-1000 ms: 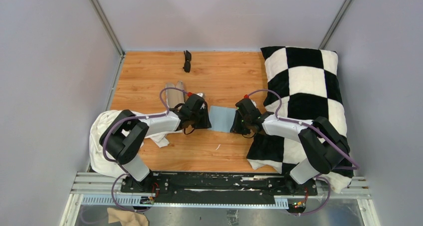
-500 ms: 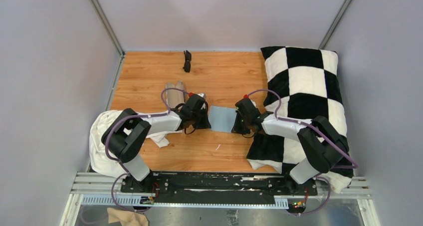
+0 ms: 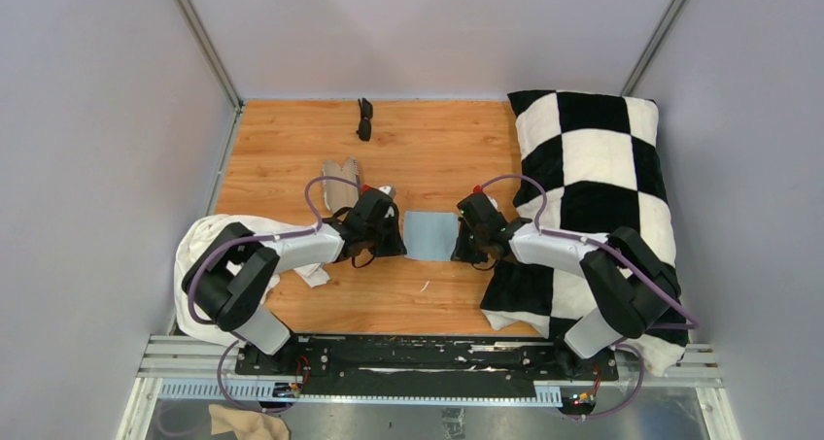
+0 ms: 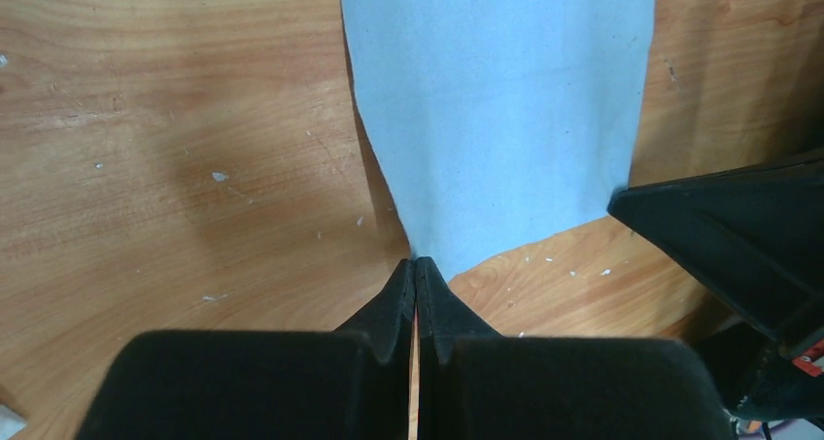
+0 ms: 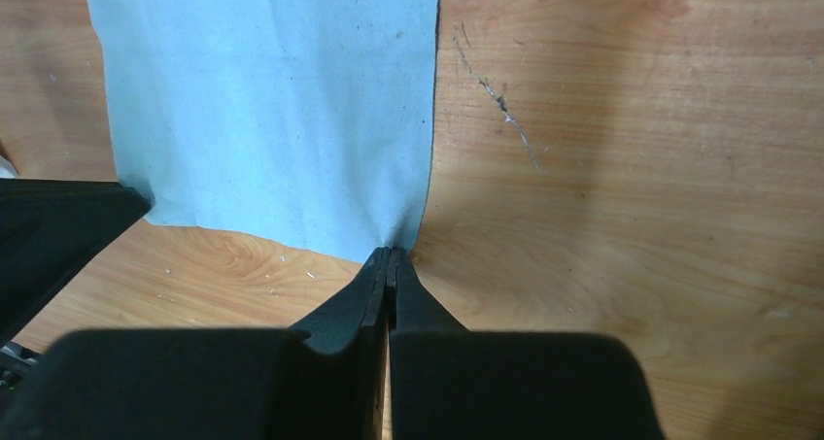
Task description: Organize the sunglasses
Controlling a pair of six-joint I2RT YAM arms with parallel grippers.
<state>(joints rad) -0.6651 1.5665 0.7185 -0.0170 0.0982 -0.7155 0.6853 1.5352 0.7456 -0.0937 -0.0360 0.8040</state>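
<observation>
Left end effector (image 4: 415, 263) and right end effector (image 5: 391, 253) each clamped on a corner of the light-blue square cloth (image 3: 429, 233), small black folded sunglasses (image 3: 364, 119) well apart, at the wooden tabletop's (image 3: 282, 149) far edge

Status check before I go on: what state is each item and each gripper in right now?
Small all-black sunglasses: folded, lying untouched at the far edge of the wooden table.
Light-blue square cloth: spread on the table, two corners pinched.
Left gripper: shut on one cloth corner.
Right gripper: shut on the other corner.
Tan-grey oblong case: lying on the table; open or shut unclear.
</observation>
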